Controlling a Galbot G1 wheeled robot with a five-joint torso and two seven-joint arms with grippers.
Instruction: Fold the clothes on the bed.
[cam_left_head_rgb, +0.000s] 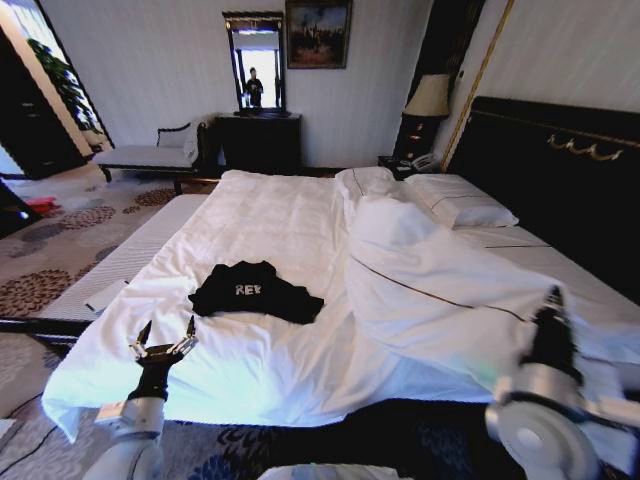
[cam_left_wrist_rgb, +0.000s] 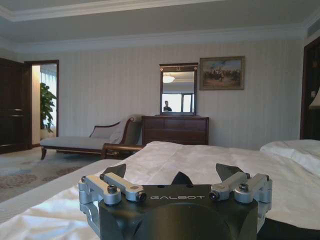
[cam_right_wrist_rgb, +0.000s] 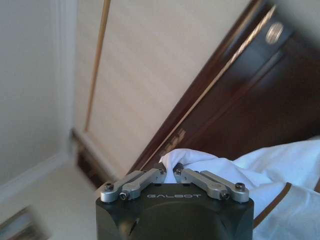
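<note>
- The T-shirt (cam_left_head_rgb: 255, 291) is lying crumpled on the bed (cam_left_head_rgb: 270, 215), nearer the foot edge than the pillows (cam_left_head_rgb: 455, 200), roughly midway between the left edge and the turned-back duvet (cam_left_head_rgb: 430, 275). White lettering is facing up on its chest. It is bunched rather than spread flat, so I judge no fold has been made yet.
- I am holding my left gripper (cam_left_head_rgb: 165, 345) over the near long side of the bed, towards the left corner, with its jaws standing apart and pointing across the bed. It is sitting just short of the T-shirt and touching nothing; I judge the jaws are open because the near hem is the obvious first thing to take.
- In the left wrist view the left gripper (cam_left_wrist_rgb: 172, 181) is looking along the sheet, level with it, which suits sliding a low finger under cloth rather than coming down from above.
- My right gripper (cam_left_head_rgb: 552, 300) is reaching over the right side of the bed. In the right wrist view the right gripper (cam_right_wrist_rgb: 171, 172) has its jaws drawn together on a peak of white bedding (cam_right_wrist_rgb: 187, 157), with the headboard (cam_right_wrist_rgb: 250, 95) behind. I judge it is pinching the duvet to pull that heaped cloth out and spread it flat over the bed.
- The two grippers are working well apart, one at each side of the T-shirt.
</note>
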